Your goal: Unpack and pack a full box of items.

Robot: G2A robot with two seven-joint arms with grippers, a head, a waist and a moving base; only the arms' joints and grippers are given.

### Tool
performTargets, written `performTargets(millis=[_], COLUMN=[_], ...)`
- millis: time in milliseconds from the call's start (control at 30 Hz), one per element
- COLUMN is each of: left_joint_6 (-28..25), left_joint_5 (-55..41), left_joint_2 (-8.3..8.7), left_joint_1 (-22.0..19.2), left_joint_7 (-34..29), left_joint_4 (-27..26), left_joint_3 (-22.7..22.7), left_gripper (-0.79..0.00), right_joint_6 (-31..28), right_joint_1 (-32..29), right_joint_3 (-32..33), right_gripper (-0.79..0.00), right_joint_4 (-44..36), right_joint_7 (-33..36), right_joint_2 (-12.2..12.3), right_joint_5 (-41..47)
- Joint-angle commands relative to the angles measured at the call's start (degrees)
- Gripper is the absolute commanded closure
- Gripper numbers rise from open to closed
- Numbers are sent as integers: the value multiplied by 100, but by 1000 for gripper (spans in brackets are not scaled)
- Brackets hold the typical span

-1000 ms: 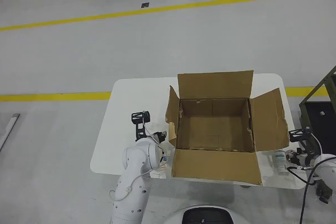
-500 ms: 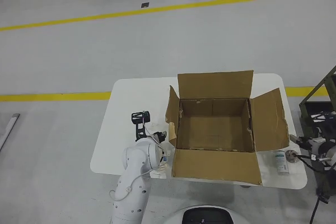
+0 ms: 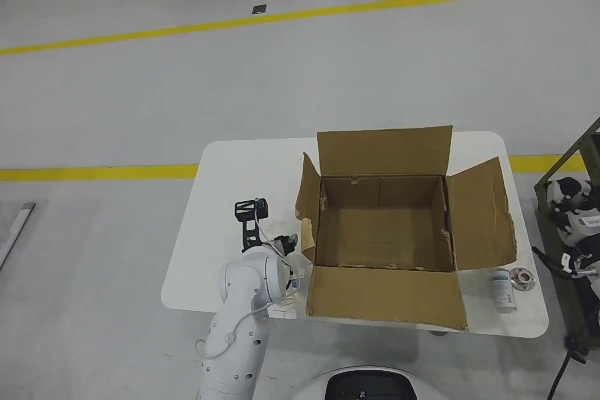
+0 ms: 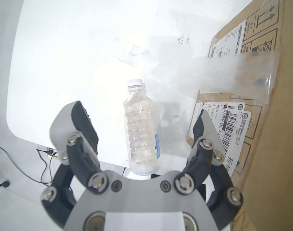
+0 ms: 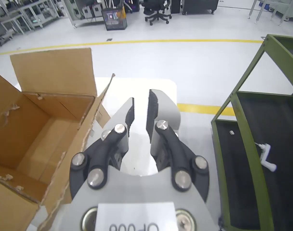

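The open cardboard box (image 3: 385, 235) stands mid-table with its flaps spread and its inside bare (image 5: 28, 140). A clear plastic bottle (image 4: 140, 131) lies on the white table (image 4: 88, 37) by the box's left wall, near the front edge. My left gripper (image 4: 140, 110) is open and straddles the bottle, its pads (image 4: 85, 123) apart from it. My right gripper (image 5: 142, 97) hangs just past the table's right edge, beside the box's right flap. Only a narrow gap shows between its fingers, with nothing in it.
A small white bottle (image 3: 501, 290) and a small round thing (image 3: 523, 278) lie on the table right of the box. A green cart (image 5: 237, 121) stands close off the table's right end, with a white item (image 5: 265, 155) on its black shelf.
The right arm has pulled away from the small bottle at the table's front right, out toward the cart. The left arm has not moved.
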Motion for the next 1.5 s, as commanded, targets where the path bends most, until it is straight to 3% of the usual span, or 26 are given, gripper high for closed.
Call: performTargets(millis=[0,167,533,800,1100,1467], left_joint_6=[0,-116,-426,-895,-918,-892], left_joint_5=[0,21,357,632,938,623], left_joint_2=[0,28,134,137,81,22], left_joint_1=[0,194,641,692,406,94], left_joint_7=[0,302,-422,-526,-604,-772], left_joint_4=[0,-118,-429,-352,372,906], left_joint_3=[0,-159,-770,-469,-54,-39], left_gripper=[-785,-785,-785,-785,-785,-785], right_joint_6=[14,-125,-173,-268,-297,-250], right_joint_1=[42,211,525,656,707,672], right_joint_3=[-23,-87,-189,-221,-225,-248], right_gripper=[0,0,0,0,0,0], right_joint_4=[39,91,67,149,243,301], right_joint_7=[35,351,927,1049,1146,1153], right_joint_2=[-7,-1,56,91,126,154], right_joint_5=[254,831,901,917,902,939])
